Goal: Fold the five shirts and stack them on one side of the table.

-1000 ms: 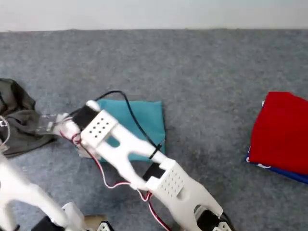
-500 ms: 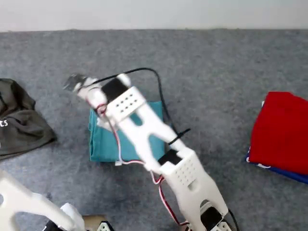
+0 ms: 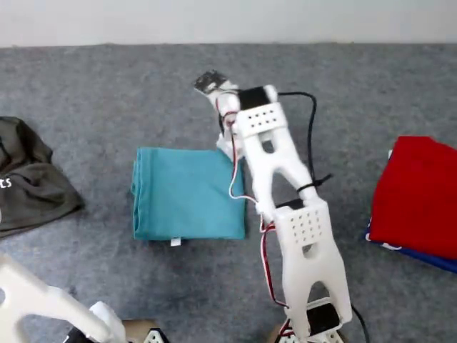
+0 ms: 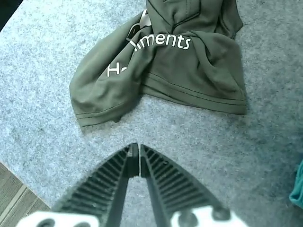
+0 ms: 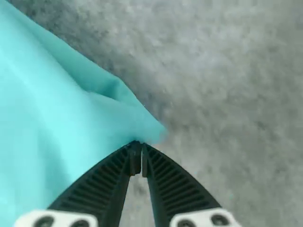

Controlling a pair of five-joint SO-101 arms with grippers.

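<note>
From where I stand, the teal shirt (image 3: pixel 187 193) lies folded into a neat rectangle mid-tabletop (image 3: pixel 343 100). The red shirt (image 3: pixel 418 193) sits folded on a blue one (image 3: pixel 428 259) at the right edge. That makes 2 stacked and 1 waiting, so I judge the step in hand to be getting the teal shirt over to that pile.

The right arm (image 3: pixel 285 186) stretches out from the near edge, its wrist bent down over the shirt's far right corner. The right hand (image 5: pixel 136 158) has its 2 fingers pressed together, tips right at that corner. I cannot tell whether any cloth is pinched. The next move calls for a sure grip on the fold, so that it does not open when carried.

The olive shirt (image 3: pixel 28 182) lies crumpled at the left. The left hand (image 4: pixel 134 161) hangs closed and empty just short of it.
</note>
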